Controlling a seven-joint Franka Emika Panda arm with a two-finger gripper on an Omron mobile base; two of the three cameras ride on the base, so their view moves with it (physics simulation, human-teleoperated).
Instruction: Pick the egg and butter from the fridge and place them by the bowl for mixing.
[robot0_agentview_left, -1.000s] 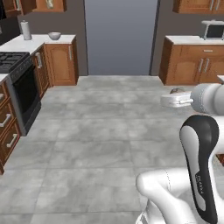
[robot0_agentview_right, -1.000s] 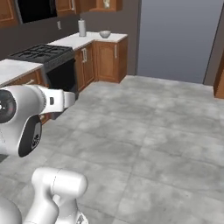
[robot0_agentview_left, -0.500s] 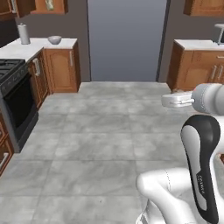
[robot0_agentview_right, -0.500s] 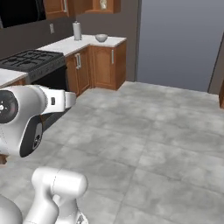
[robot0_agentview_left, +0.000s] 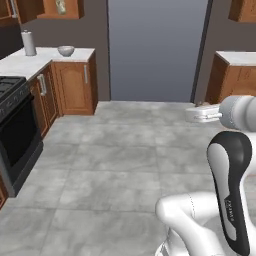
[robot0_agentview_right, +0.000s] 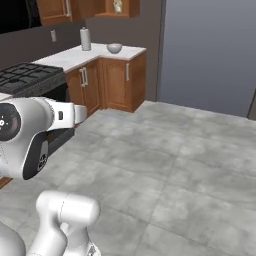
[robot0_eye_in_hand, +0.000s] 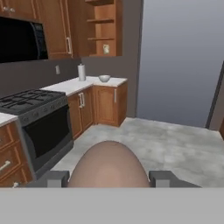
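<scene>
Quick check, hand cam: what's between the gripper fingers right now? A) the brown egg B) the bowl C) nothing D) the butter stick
A: in the hand view the dull brown egg sits between the two dark fingertips of the gripper, while the bowl is far off on the counter beside the stove.
</scene>
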